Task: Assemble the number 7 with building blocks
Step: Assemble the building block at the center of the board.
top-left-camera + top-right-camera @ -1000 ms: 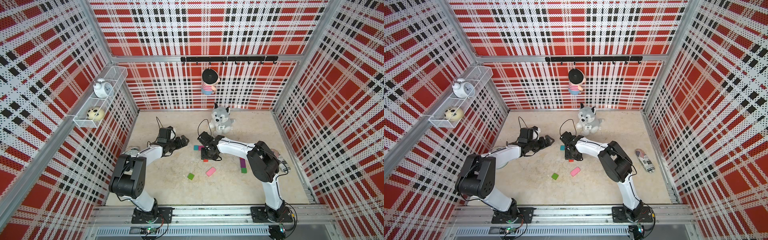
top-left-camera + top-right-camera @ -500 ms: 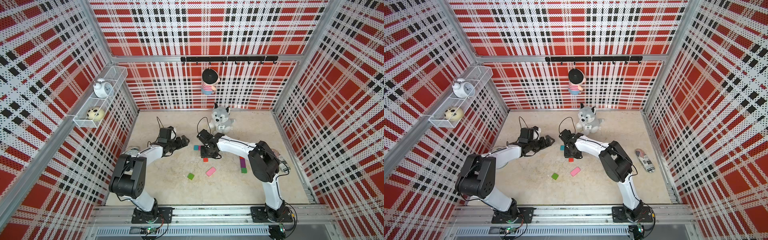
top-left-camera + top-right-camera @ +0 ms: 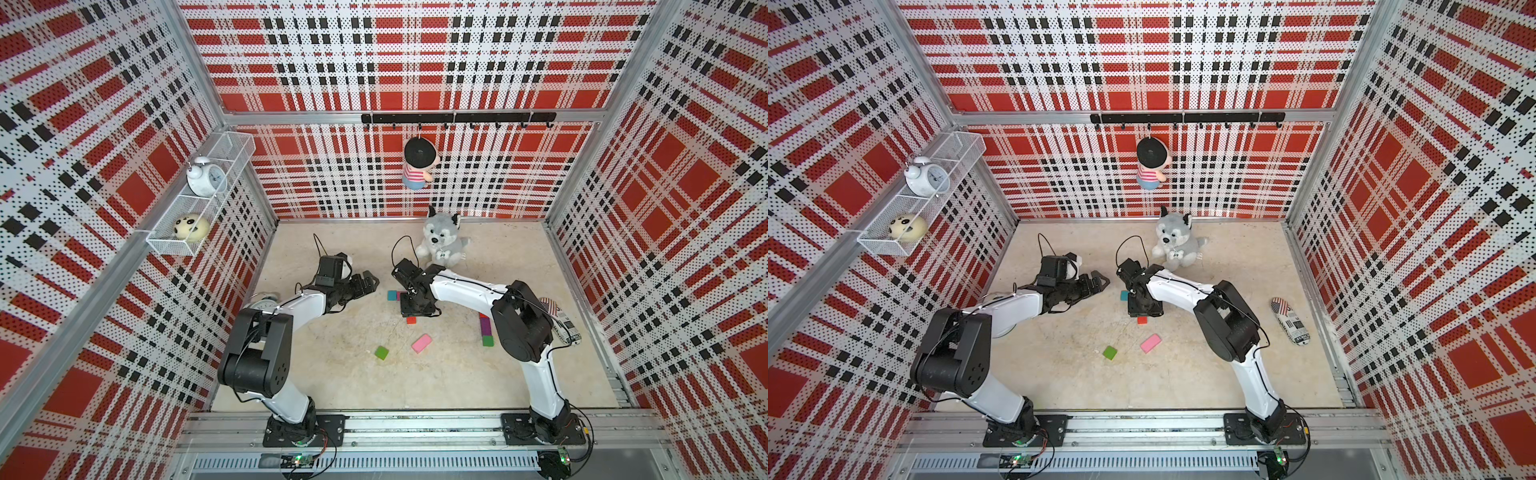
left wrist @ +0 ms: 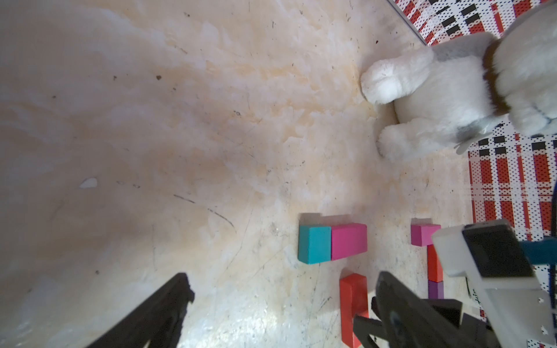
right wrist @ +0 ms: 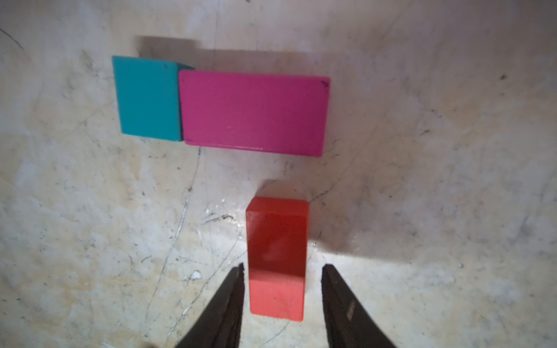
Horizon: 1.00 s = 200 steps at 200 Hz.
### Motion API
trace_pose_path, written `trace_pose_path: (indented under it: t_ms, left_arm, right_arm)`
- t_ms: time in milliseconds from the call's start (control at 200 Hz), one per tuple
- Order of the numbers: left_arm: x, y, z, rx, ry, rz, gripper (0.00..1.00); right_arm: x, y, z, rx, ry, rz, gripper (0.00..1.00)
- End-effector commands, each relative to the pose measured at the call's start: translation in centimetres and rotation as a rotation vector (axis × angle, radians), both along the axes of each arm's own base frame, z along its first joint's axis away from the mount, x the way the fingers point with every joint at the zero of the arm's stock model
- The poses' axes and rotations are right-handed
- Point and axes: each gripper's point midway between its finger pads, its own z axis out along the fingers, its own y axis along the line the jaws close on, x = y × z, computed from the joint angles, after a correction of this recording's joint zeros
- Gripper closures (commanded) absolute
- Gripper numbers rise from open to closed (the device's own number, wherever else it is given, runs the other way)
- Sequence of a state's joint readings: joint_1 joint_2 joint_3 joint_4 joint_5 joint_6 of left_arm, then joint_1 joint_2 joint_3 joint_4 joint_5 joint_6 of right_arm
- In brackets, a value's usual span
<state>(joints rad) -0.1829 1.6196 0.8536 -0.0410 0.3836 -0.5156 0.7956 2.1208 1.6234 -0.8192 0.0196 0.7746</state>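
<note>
Your right claw (image 5: 282,266), jaws parted just clear of it, straddles the near end of the red block (image 5: 276,238), lying on the desk (image 5: 90,241), long axis running straight away toward the magenta block (image 5: 253,114).

A square block (image 5: 147,98) touches one end of a long block (image 5: 254,116). A third block (image 5: 275,259) lies apart, farther forward. The plush dog (image 3: 440,243) sits behind them, by the back wall (image 3: 332,199).
</note>
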Motion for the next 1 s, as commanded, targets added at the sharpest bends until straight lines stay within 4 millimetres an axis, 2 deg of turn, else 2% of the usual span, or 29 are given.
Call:
trace_pose_path:
  t_ms: [0,681,997]
  left_arm:
    - [0.0,0.1,0.0,0.012,-0.012,0.0,0.02]
    - [-0.1,0.6,-0.2,0.011,-0.008,0.015,0.02]
    - [-0.2,0.8,-0.3,0.004,-0.009,0.019,0.02]
  right_arm:
    - [0.1,0.1,-0.2,-0.013,0.006,0.009,0.55]
    - [0.5,0.6,-1.2,-0.055,0.03,0.047,0.6]
    - [0.5,0.3,-1.6,-0.084,0.035,0.046,0.61]
